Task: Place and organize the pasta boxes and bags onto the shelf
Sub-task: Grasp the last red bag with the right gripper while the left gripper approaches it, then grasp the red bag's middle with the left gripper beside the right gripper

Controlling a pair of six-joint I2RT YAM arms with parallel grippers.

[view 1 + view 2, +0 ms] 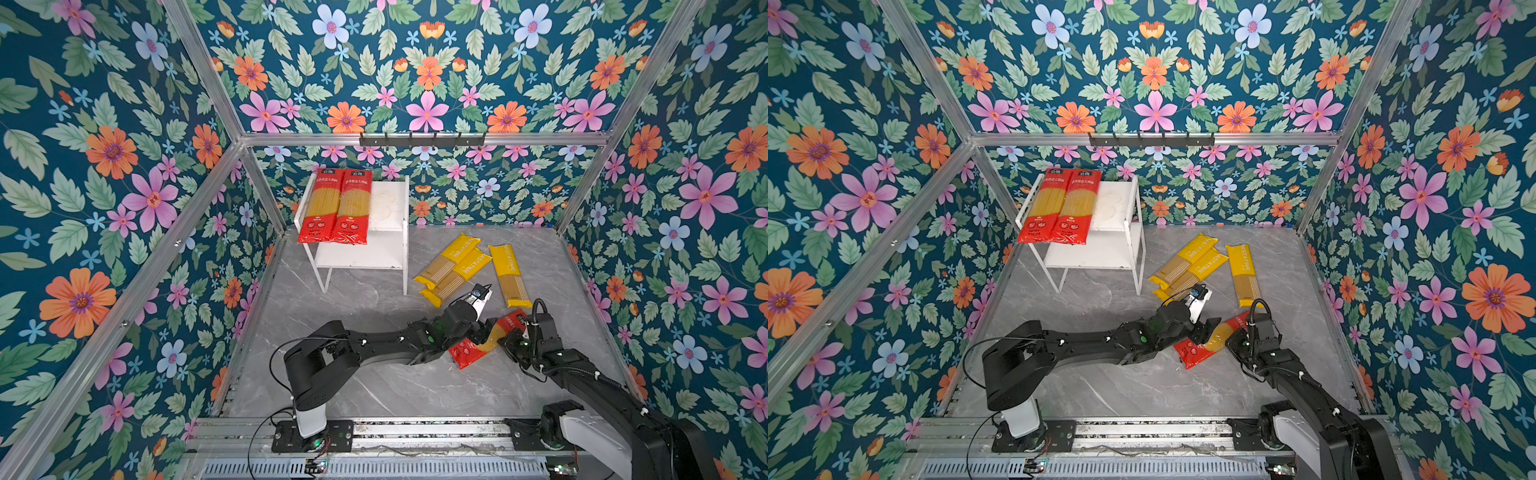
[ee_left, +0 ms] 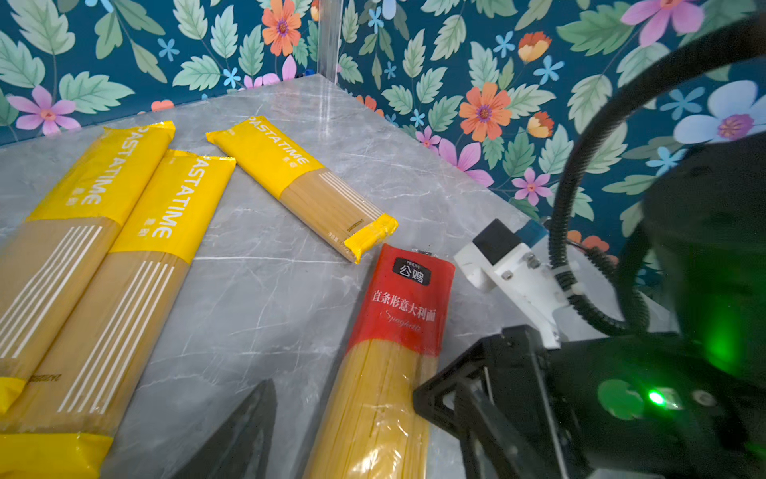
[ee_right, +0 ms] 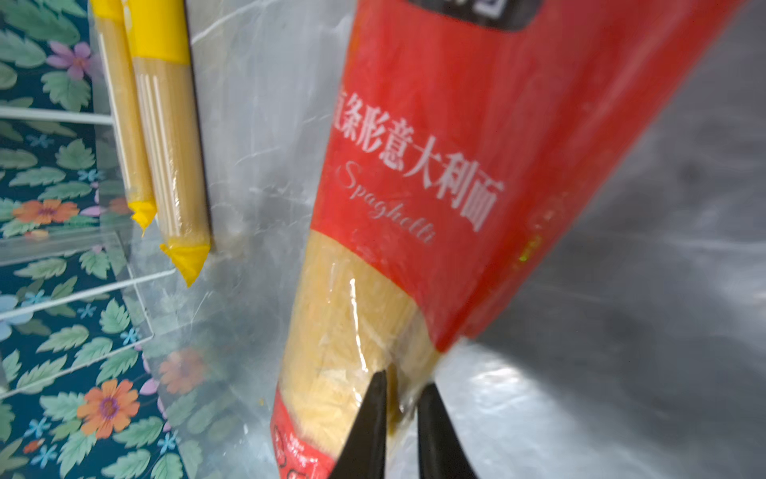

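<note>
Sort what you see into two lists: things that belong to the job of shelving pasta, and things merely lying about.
Part of the job: shelf; left shelved red pack; right shelved red pack; red pack on the table; left yellow pack; middle yellow pack; right yellow pack.

Just lying about: hook rail on the back wall; floral wallpaper; metal frame.

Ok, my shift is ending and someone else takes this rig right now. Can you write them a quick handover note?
Right gripper: shut on the edge of the third red pack, near the front right of the table.
Left gripper: open, over that pack's middle; contact unclear.
Done: two red packs lie side by side on the shelf top board, towards its left.
Left: this red pack, then the three yellow PASTATIME packs on the table right of the shelf.
</note>
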